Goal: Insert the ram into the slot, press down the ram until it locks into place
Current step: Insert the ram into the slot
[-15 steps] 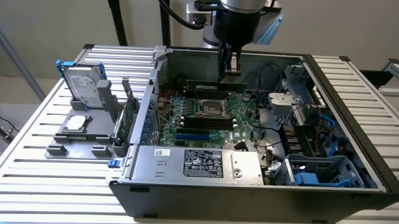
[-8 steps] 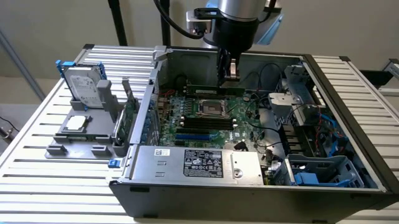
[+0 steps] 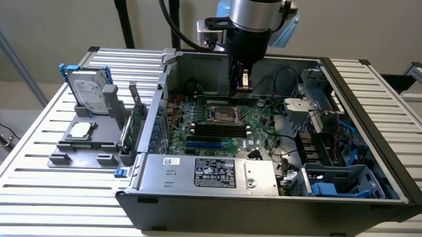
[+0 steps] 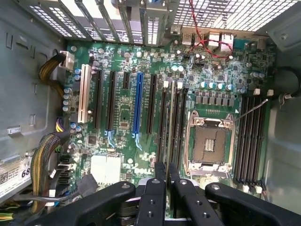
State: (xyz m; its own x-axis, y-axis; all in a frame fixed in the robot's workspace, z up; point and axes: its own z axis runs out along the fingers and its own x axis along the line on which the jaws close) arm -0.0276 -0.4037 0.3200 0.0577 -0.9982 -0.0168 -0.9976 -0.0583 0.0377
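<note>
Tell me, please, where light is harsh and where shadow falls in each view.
Exterior view: the slatted table is bright, while the case interior under the gripper lies in shade. Wrist view: the vented case wall glares white with backlight, the motherboard is evenly lit, and the fingers gripping the ram are dark.
</note>
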